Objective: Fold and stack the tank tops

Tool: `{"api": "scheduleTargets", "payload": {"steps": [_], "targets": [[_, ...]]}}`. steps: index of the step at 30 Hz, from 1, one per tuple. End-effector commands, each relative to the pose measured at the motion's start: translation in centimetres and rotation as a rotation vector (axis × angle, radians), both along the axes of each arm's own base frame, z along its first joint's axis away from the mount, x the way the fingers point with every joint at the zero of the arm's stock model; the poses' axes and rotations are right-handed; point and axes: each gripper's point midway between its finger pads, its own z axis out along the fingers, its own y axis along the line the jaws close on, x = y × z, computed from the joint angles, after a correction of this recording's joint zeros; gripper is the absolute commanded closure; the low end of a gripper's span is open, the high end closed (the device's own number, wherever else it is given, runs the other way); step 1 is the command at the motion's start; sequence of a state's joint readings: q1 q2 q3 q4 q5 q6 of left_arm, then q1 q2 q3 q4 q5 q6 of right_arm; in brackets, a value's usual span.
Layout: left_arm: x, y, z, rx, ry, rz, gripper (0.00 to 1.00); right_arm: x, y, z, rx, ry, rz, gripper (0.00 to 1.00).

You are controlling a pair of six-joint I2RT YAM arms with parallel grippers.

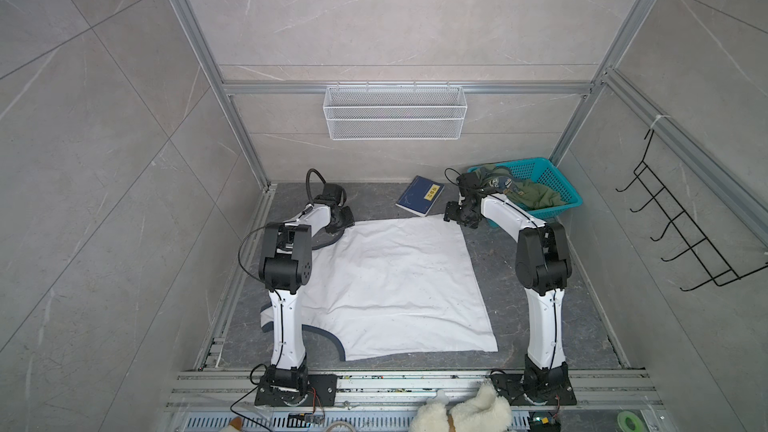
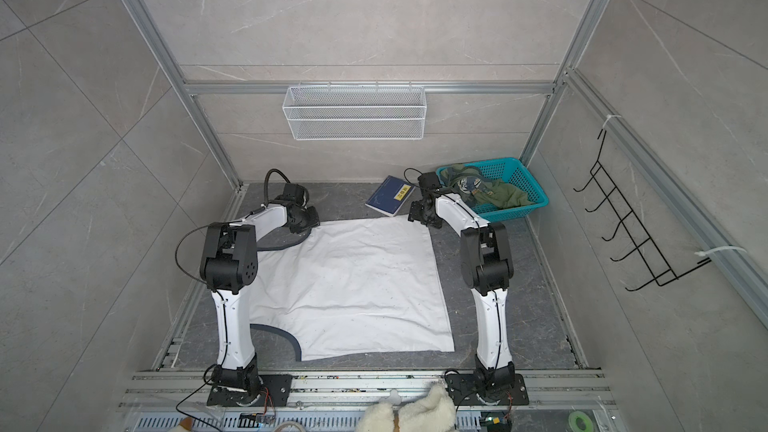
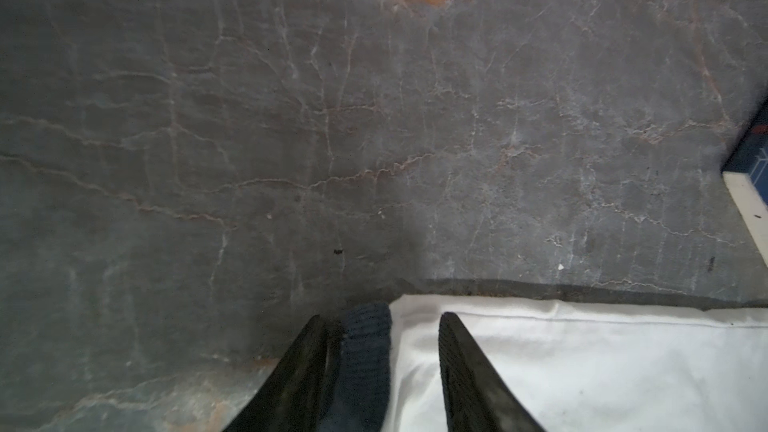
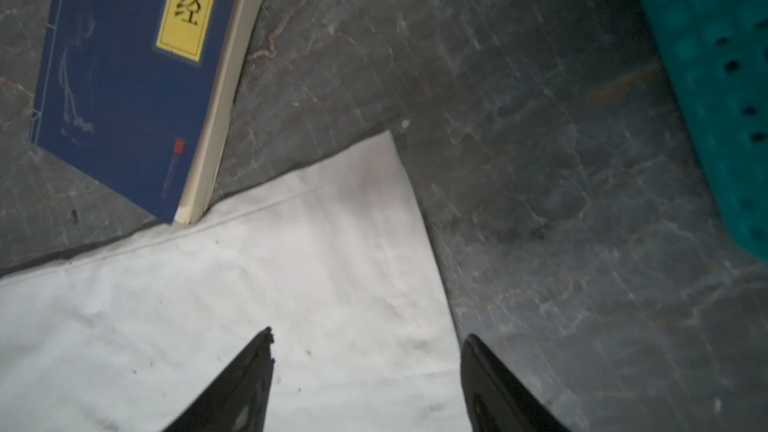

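Fluffy white plush (image 1: 461, 409) sits nearest; beyond it the white tank top (image 1: 395, 276) lies flat on the dark stone tabletop (image 1: 365, 199), not yet folded. Left gripper (image 3: 382, 317) and right gripper (image 4: 368, 333), jaws apart, hover at its far corners. Olive tank top (image 1: 536, 195) waits in a teal basket (image 1: 552, 178) beyond that; grey tiled walls
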State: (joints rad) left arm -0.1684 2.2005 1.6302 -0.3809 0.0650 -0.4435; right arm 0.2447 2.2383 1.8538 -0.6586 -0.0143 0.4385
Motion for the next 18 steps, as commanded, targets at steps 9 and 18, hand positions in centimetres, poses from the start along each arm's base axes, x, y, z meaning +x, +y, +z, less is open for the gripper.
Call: {"api": "scheduleTargets", "payload": {"steps": [9,18], "targets": [[0.9,-0.4,1.1,-0.028,0.002,-0.007,0.51,3.3,-0.3,-2.8,-0.079,0.080,-0.017,0.29],[0.5,-0.5,0.3,-0.030,0.025,-0.017,0.53,4.1,-0.4,-5.1,-0.106,0.136,-0.018,0.34]]}}
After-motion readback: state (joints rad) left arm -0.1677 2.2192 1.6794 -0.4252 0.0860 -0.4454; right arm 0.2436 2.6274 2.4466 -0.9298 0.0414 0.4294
